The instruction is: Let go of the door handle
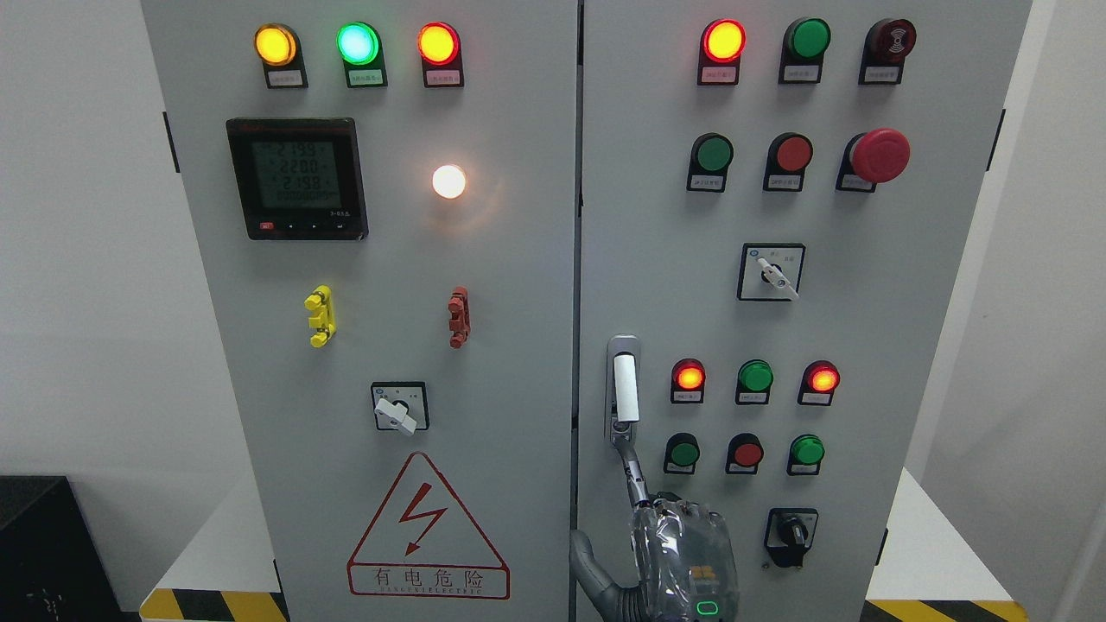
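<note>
Rising from the bottom edge right of centre, the right hand extends one finger up to the door handle's lower end, other fingers curled, gripping nothing. Handle stands upright on the right door's left edge.

Grey cabinet; white door handle; red mushroom button; yellow-black hazard stripes; red-outlined warning triangle.

We see a bright, evenly lit view with soft, faint shadows. The white lamp blooms into a warm halo on the grey cabinet door. Focus is sharp throughout. The cabinet's sides lean inward towards the bottom, a wide-angle effect.
</note>
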You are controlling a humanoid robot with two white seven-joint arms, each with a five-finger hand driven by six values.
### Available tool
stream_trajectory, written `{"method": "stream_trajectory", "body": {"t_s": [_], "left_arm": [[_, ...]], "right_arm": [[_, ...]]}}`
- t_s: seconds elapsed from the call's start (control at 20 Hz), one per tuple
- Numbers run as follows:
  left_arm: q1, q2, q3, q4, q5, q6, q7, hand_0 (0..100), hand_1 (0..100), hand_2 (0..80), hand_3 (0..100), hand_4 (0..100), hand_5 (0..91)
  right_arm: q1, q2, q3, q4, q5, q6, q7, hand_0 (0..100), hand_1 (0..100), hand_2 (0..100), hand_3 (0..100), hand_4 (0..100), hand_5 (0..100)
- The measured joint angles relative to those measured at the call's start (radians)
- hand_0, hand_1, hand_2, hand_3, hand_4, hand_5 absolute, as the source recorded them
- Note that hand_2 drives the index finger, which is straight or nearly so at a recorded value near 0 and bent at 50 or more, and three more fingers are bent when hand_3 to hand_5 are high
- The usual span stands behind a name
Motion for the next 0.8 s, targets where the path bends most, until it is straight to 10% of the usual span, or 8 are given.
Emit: {"method": "stream_trajectory", "body": {"t_s": [0.8], "left_arm": [[0.0, 0.0, 0.0, 0.0, 0.0, 0.0, 0.0, 0, 0, 4.5, 10, 0, 0.0]], "right_arm": [[-0.001, 0.0, -0.001, -0.055, -0.001, 0.001, 0.003, 35, 26, 2, 86, 80, 76]]}}
